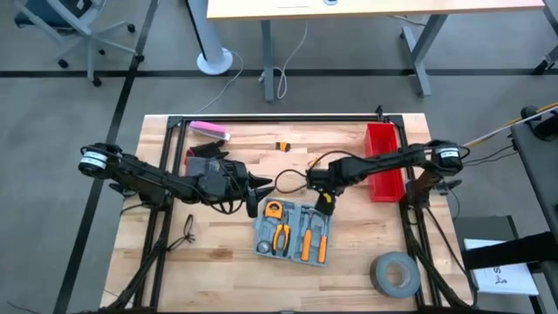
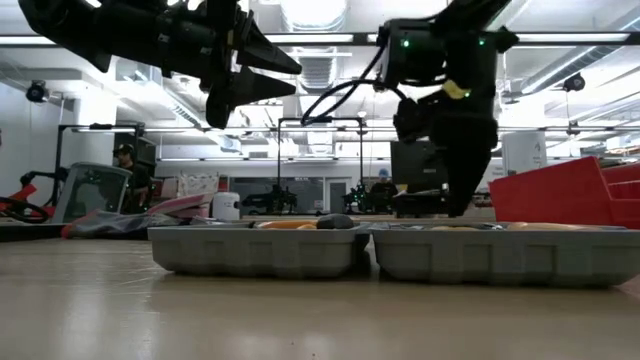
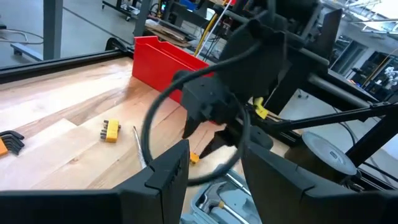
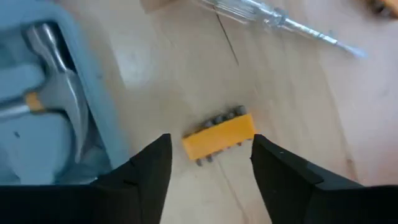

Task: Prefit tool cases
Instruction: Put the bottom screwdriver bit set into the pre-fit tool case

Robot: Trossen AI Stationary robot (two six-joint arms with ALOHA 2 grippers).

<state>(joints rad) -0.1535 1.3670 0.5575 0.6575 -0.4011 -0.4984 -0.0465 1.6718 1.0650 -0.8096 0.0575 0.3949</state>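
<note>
Grey-blue plastic, flat and hinged, the tool case (image 1: 294,231) lies open on the pale wooden surface (image 1: 218,262), just beside and below the right claw (image 1: 325,206), with orange-handled pliers and a hammer (image 4: 53,74) already seated in its moulded slots. The right claw (image 4: 211,165) hangs low over the boards with its fingers spread, and a small yellow bit holder (image 4: 219,138) lies on the surface between them, not yet pinched; the case edge is close on one side of it and a clear-handled screwdriver (image 4: 273,18) lies a little beyond. The left claw (image 1: 253,187) hovers raised above the surface, near the case's far edge and facing the right claw, its fingers (image 3: 165,171) parted and holding nothing.

The step in hand looks like picking up a loose part to seat in the case. The next move calls for closing squarely across the holder's narrow sides, lifting clear, then carrying it over the case wall to a free slot.
</note>
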